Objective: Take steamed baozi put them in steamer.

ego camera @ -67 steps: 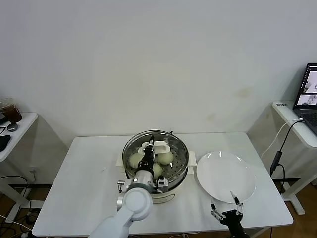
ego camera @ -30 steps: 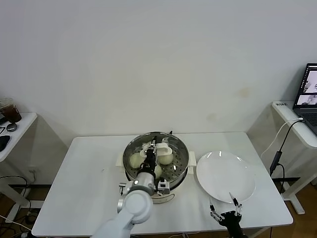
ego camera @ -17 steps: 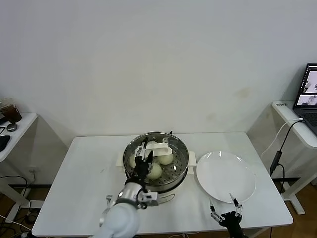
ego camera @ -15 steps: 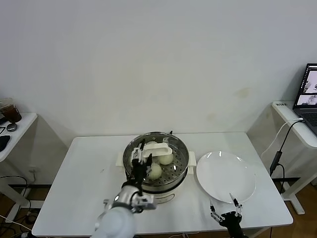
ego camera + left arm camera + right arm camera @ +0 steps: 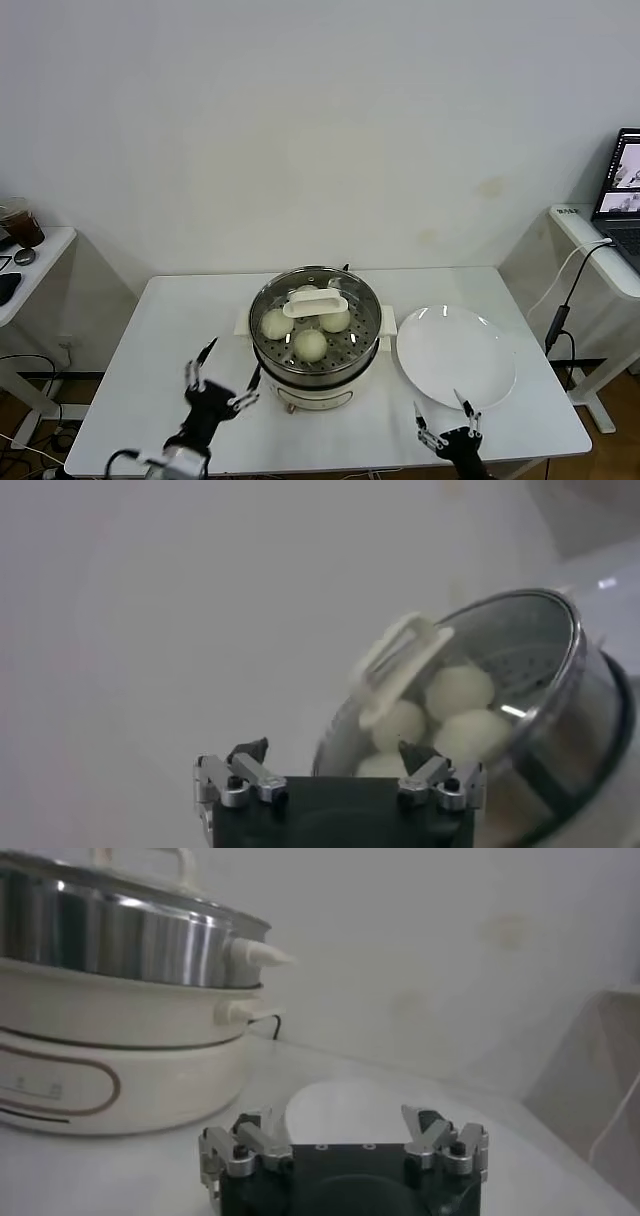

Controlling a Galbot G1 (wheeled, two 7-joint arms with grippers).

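The steamer (image 5: 316, 335) stands at the middle of the white table (image 5: 170, 340), a shiny steel pot on a white base. A glass lid with a white handle (image 5: 315, 304) sits over it. Through the lid the steamed baozi (image 5: 310, 344) are seen lying on the perforated tray: three show plainly, one toward the robot's left, one nearest the robot, one toward its right, and a fourth is partly hidden behind the handle.

The left gripper (image 5: 222, 384) is held high over the table's near edge, to the left of the steamer and clear of it. Its jaws are spread wide and hold nothing. In the left wrist view the same gripper (image 5: 335, 770) looks toward the steamer (image 5: 560, 680), with the baozi (image 5: 458, 690) well beyond its fingertips (image 5: 250, 750) and none between them.

The right gripper (image 5: 443, 423) sits at the near edge of the table, just beside the near rim of the flat white plate (image 5: 455, 355), which lies to the right of the steamer and close to it. Its jaws are likewise parted and grip nothing. In the right wrist view this gripper (image 5: 342, 1131) faces the plate (image 5: 340, 1110), with the steamer (image 5: 110, 938) off to one side.
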